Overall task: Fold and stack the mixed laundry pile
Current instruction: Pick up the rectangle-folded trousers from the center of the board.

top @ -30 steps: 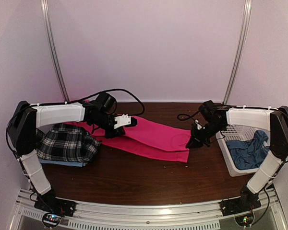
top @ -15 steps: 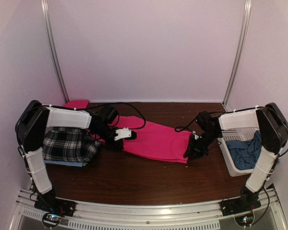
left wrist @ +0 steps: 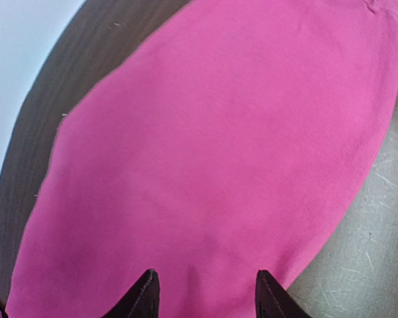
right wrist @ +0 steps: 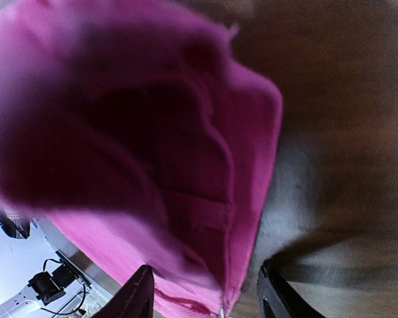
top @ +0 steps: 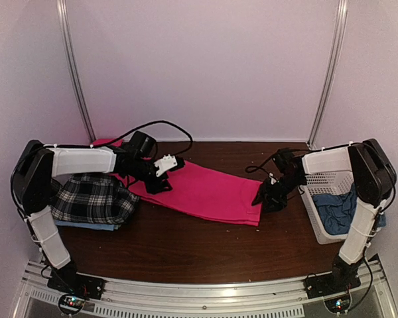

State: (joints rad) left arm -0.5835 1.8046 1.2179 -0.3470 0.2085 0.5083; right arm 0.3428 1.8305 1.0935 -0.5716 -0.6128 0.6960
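Lying on the table (top: pixel 186 248): pink trousers (top: pixel 212 192), spread flat in a long band from about 10 o'clock of the tabletop down to about 3 o'clock in the top view.
Left gripper (left wrist: pixel 205 296): low over the 10 o'clock end of the trousers. Its two black fingertips stand apart – the wrist view shows smooth pink cloth lying flat past the gap, nothing pinched.
Right gripper (right wrist: pixel 207 296): at the 3 o'clock end of the trousers, close to the wood. Its fingertips stand apart too. The hem of the trousers lies rumpled just ahead and runs into the gap between them, but neither finger presses on it as far as the blurred wrist view tells.
Plaid shirt (top: pixel 93 197): a black-and-white bundle at 9 o'clock, under the left arm, touching the trousers' near end.
Light blue shirt (top: pixel 93 226): a thin strip showing beneath the plaid shirt at its 6 o'clock edge.
Blue cloth (top: pixel 335 211): crumpled inside the basket.
Basket (top: pixel 322 177): white lattice, at 3 o'clock – just beside the right gripper, apart from the trousers.
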